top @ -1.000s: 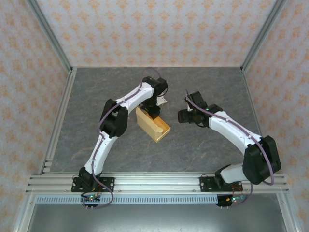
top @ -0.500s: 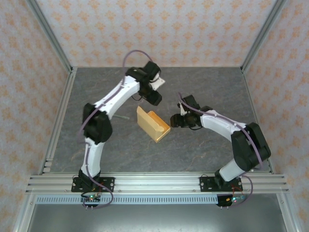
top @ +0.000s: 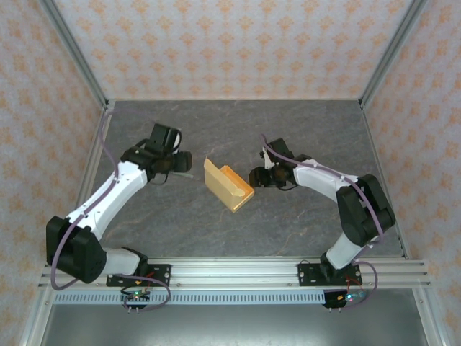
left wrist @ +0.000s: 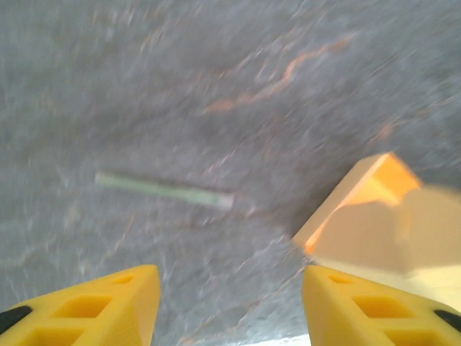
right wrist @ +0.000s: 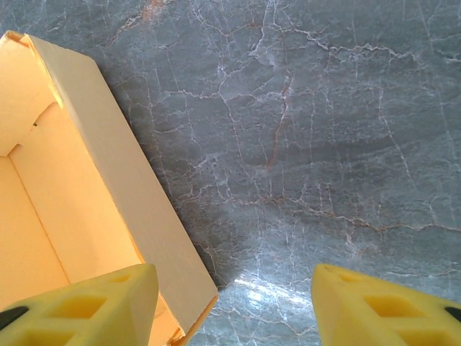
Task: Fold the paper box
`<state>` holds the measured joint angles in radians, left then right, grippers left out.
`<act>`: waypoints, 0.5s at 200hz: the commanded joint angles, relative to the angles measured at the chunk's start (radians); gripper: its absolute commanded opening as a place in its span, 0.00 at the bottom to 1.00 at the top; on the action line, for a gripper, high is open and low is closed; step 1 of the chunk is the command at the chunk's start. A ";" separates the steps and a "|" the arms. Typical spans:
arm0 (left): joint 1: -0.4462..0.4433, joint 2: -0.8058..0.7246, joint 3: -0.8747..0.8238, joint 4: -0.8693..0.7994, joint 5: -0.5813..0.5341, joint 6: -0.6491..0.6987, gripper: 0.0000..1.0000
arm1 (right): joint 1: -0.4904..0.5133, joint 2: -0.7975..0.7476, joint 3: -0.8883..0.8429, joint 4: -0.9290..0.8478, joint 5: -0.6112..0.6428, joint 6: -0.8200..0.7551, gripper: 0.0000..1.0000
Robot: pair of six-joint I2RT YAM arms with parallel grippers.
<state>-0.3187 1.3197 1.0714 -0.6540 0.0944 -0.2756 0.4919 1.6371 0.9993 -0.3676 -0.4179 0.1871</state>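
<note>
The paper box [top: 229,185] is a small orange-yellow card box, folded into an open-topped rectangle, lying slantwise at the table's middle. My left gripper [top: 184,162] hovers to its left, apart from it. In the left wrist view its jaws [left wrist: 230,310] are open over bare table, with a corner of the paper box [left wrist: 374,223] at the right. My right gripper [top: 253,176] is close at the box's right side. In the right wrist view it [right wrist: 230,310] is open. One finger [right wrist: 86,306] is over the paper box's [right wrist: 94,187] inside, and the box's long wall runs just inside that finger.
A thin green stick [left wrist: 162,189] lies on the grey marble table [top: 288,130] left of the box. Patterned walls with aluminium posts enclose the table, and a rail [top: 230,272] runs along the near edge by the arm bases.
My left arm has swung from above the box's far end out to the left. The right gripper has moved in towards the box's right side. The box has stayed put.
</note>
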 commanded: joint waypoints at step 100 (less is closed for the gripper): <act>-0.165 0.109 -0.430 0.550 0.120 -0.340 0.42 | 0.029 0.117 0.128 -0.164 0.212 -0.059 0.54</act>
<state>-0.4767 1.4010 0.6556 -0.2619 0.2085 -0.5468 0.4946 1.7267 1.1023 -0.4721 -0.2794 0.1490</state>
